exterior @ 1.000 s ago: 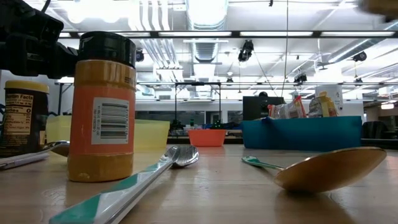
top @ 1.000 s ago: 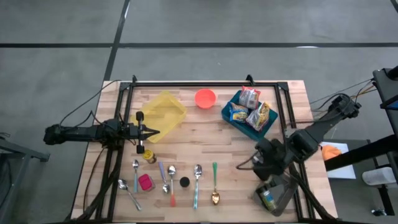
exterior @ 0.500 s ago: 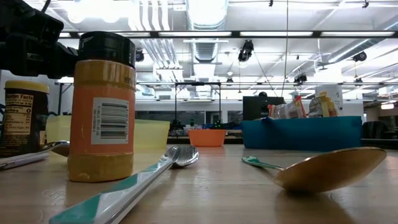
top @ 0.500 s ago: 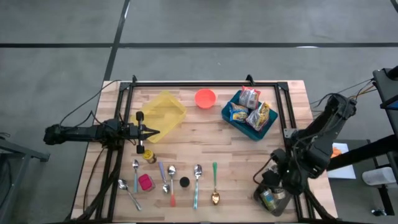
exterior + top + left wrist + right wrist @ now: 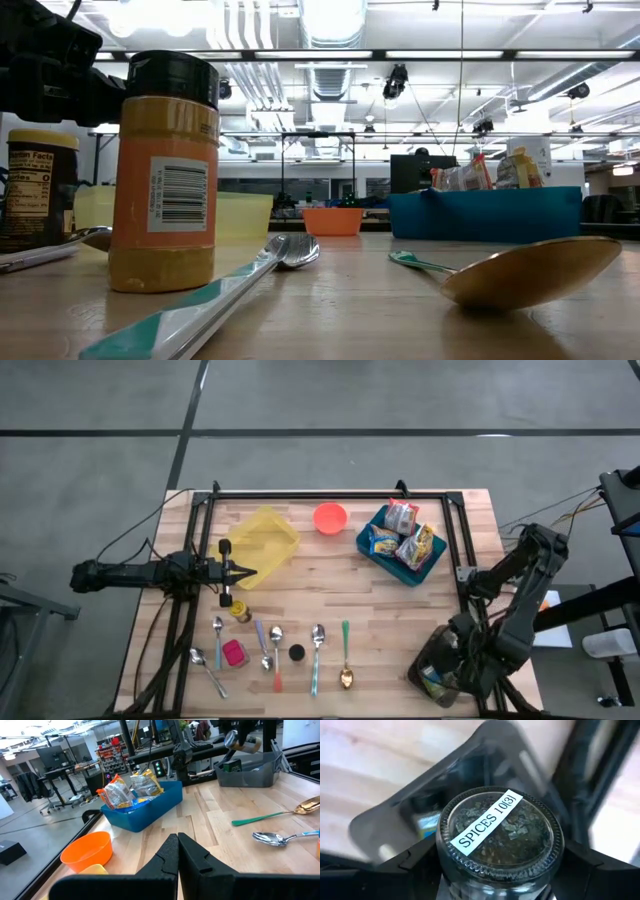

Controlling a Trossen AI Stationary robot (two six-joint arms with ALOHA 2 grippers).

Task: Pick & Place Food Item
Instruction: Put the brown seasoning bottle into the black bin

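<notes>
- tabletop (image 5: pixel 330 575): pale wood planks, smooth, with a faint satin sheen.
- spice jar (image 5: pixel 500 837): clear glossy glass, a white paper label stuck on its base.
- grey bin (image 5: pixel 247 772): smooth, slightly glossy plastic.
- blue bin (image 5: pixel 400 565): matt plastic; the snack packets (image 5: pixel 402 518) in it are shiny crinkled foil.
- orange bowl (image 5: pixel 330 518): smooth plastic.
- gold spoon (image 5: pixel 530 270): polished metal, mirror-bright.
- orange bottle (image 5: pixel 165 180): matt plastic, paper barcode label, black cap.

grey concrete floor (image 5: pixel 330 400), ceiling strip lights (image 5: pixel 330 55) (long rows), workbenches (image 5: pixel 75 770) behind
</notes>
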